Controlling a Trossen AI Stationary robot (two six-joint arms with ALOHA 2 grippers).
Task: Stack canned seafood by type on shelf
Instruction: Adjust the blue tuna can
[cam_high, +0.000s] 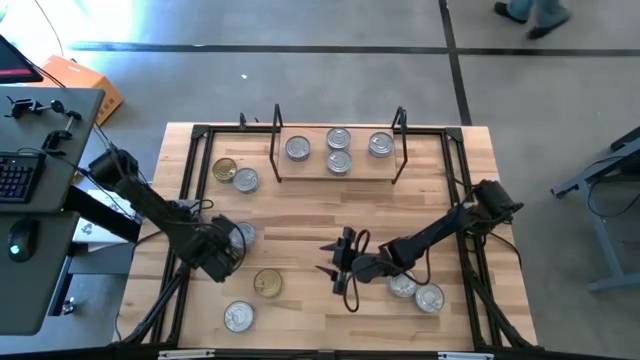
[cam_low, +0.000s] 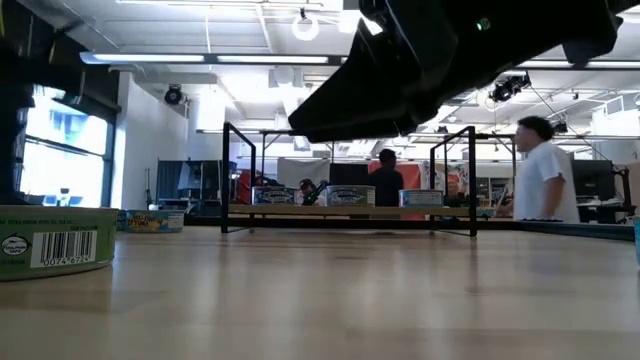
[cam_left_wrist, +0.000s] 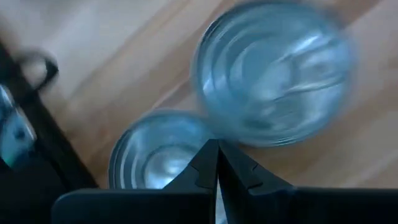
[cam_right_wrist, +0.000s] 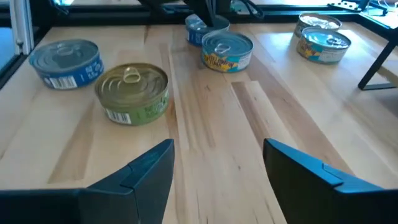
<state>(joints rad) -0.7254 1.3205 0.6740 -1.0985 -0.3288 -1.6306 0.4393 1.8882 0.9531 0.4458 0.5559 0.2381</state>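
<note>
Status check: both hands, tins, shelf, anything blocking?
Left hand shut, empty, over two silver tins. Right hand open, empty, mid-table, facing gold tin. Four tins on shelf, eight loose. Nothing blocking.

ten silver tins (cam_high: 338, 139), two gold tins (cam_high: 267, 284)

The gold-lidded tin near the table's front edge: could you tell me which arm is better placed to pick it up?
Probably the right. Its hand is open and faces the gold-lidded tin across bare wood. The left hand is shut, above silver tins.
</note>
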